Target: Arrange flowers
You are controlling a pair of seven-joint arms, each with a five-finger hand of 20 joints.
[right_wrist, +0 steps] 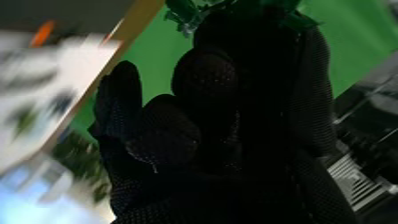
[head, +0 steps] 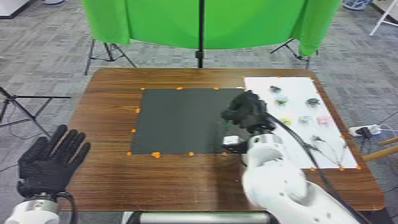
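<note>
- The brown wooden table bears a dark grey mat, its edges dotted with bits of orange tape.
- Along the table's right side lies a white sheet, carrying the small flowers.
- Beyond the table I see a green cloth and a black pole; grey carpet covers the floor, with tripod legs standing on it.
- The flowers on the sheet make a loose spread: a pink one beside a pale green one, a yellowish one near them, and dark clumps farther up.
- Thin dark sprigs lie nearer the robot, on the same sheet.
- The right hand is over the mat's right side, its fingers curled round a leafy green piece — glossy, ragged leaves poke out past the glove.
- The left hand is at the table's left edge, fingers straight and spread, holding nothing.
- Just below the right hand sits a small dark object with a white top; it is part of my own wrist.
- Black fingers cover most of the leafy green piece — I can't tell whether it has a bloom.
</note>
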